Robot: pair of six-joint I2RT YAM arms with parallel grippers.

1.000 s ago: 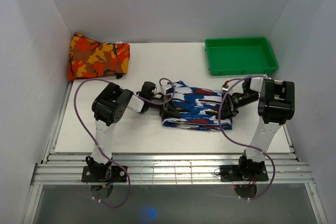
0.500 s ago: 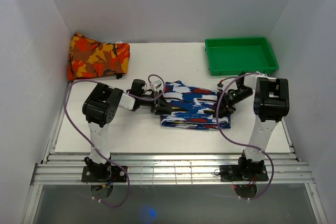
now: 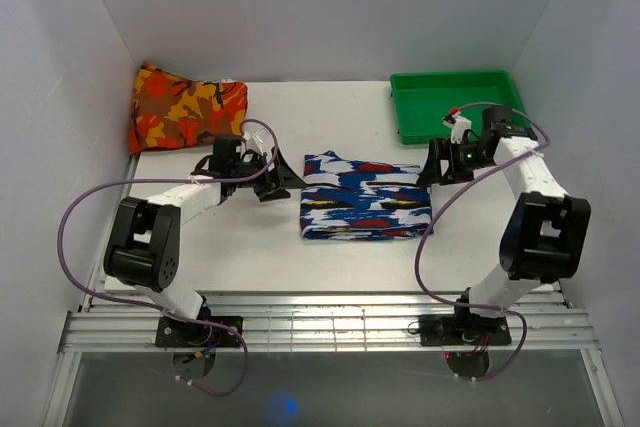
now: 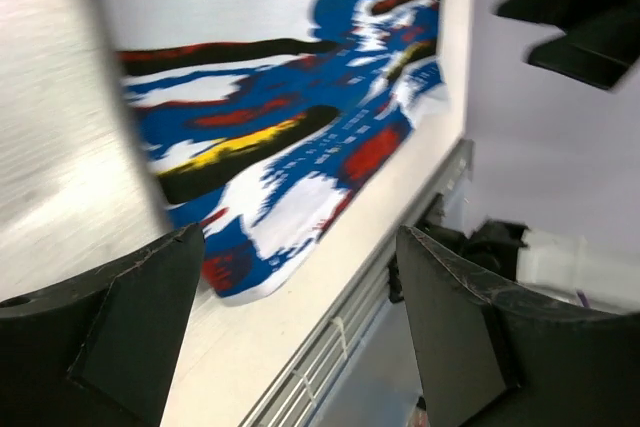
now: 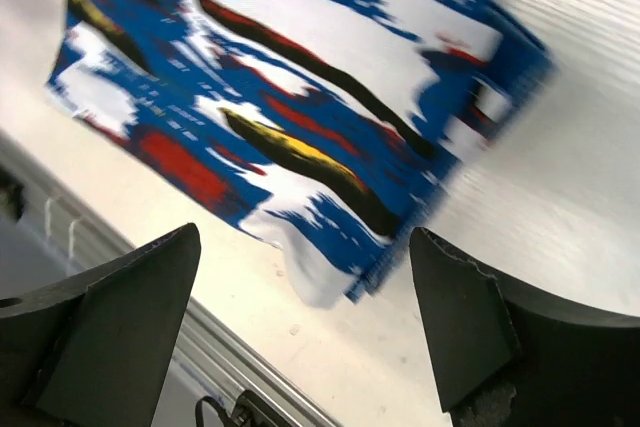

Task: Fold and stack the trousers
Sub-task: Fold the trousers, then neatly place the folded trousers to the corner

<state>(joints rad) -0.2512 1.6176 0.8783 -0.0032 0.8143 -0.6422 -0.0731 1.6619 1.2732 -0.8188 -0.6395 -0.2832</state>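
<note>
The trousers [image 3: 365, 209] lie folded into a flat rectangle at the middle of the white counter [image 3: 250, 252]. The left claw [image 3: 278, 183] sits just beside their left edge, the right claw [image 3: 430, 167] just beside their right edge — both spread wide, gripping nothing. A green tray [image 3: 455, 78] stands at the far right, an orange patterned cloth [image 3: 187, 107] at the far left

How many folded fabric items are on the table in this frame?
2. The trousers lie folded at the centre of the table. The orange patterned cloth sits at its far left corner. Further pieces could be hidden under either one.
</note>
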